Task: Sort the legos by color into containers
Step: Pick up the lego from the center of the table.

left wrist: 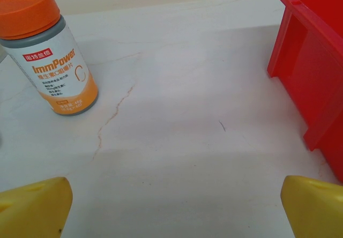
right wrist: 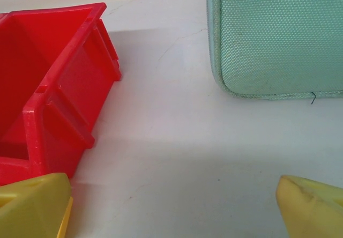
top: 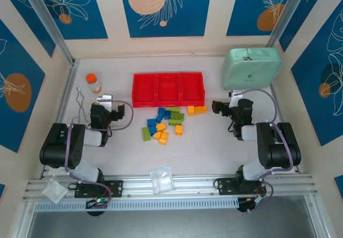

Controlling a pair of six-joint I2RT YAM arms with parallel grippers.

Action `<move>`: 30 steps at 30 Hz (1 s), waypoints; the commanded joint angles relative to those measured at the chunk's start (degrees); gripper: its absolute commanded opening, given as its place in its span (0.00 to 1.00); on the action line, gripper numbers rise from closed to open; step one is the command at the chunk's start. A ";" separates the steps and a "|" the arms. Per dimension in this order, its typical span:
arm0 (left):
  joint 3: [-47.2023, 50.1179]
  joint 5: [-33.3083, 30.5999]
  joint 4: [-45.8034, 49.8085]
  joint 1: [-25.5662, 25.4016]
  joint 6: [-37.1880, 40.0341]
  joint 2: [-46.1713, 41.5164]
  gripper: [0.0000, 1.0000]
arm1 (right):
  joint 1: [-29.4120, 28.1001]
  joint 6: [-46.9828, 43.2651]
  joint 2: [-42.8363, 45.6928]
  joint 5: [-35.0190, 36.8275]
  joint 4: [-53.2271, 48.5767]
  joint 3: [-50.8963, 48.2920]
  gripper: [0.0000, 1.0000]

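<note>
1. The pale desk point(top: 203, 141) stood walled by blue-and-cream leaf panels.
2. Legos point(top: 166, 123): a loose blue, green and yellow-orange pile lay on the desk, just at 6 o'clock of the red tray point(top: 169, 103).
3. Left end effector point(left wrist: 177, 211): yellow fingers stood apart, at 9 o'clock of the pile, facing an orange-capped bottle point(left wrist: 51, 56).
4. Right end effector point(right wrist: 174, 208): yellow fingers stood apart, at 3 o'clock of the pile, facing a mint-green case point(right wrist: 273, 34).

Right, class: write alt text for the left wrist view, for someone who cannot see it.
The left claw hangs open over a pale table, its yellow fingertips at the bottom corners, nothing between them. An orange-capped bottle stands upright at upper left; a corner of the red tray shows at right.
</note>
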State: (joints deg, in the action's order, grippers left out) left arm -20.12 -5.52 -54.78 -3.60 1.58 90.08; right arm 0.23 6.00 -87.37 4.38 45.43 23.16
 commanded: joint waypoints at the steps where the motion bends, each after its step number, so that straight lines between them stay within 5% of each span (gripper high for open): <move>1: -1.05 1.01 0.29 0.14 0.27 -0.32 0.99 | -0.36 -0.11 0.12 1.20 0.47 0.88 0.99; 15: -1.07 -0.69 0.19 -0.83 1.03 -0.44 0.99 | -1.72 -0.80 0.16 4.22 2.16 0.10 0.99; 18: -1.50 -4.54 5.50 -3.32 2.77 -6.20 0.99 | -6.08 -0.78 2.57 17.61 10.21 -4.69 0.99; 19: -2.80 -6.90 11.80 -5.37 4.29 -11.28 0.99 | -7.02 -2.55 3.18 17.13 17.87 -8.30 0.99; 20: -5.01 -7.75 20.78 -6.81 3.49 -16.42 0.99 | -10.86 -4.44 5.18 25.87 20.78 -10.43 0.99; 22: -10.58 -6.04 34.28 -7.55 -3.32 -24.52 0.99 | -16.07 -3.07 13.08 41.88 11.69 -8.94 0.99; 23: -12.93 -6.03 39.83 -7.75 -8.04 -27.69 0.99 | -16.48 4.95 18.47 46.48 -2.78 -5.57 0.99; 26: -18.73 -5.65 53.60 -7.78 -17.85 -34.65 0.99 | -8.66 30.09 32.86 39.55 -47.58 7.13 0.99; 30: -25.96 -2.39 72.81 -7.74 -21.35 -40.71 0.99 | 5.24 34.52 44.76 7.71 -54.71 11.21 0.99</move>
State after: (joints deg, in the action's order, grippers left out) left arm -43.53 -9.85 -4.82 -11.38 -13.34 51.05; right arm 0.78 29.36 -48.05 28.51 9.15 33.12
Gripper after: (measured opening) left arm 0.994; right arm 0.992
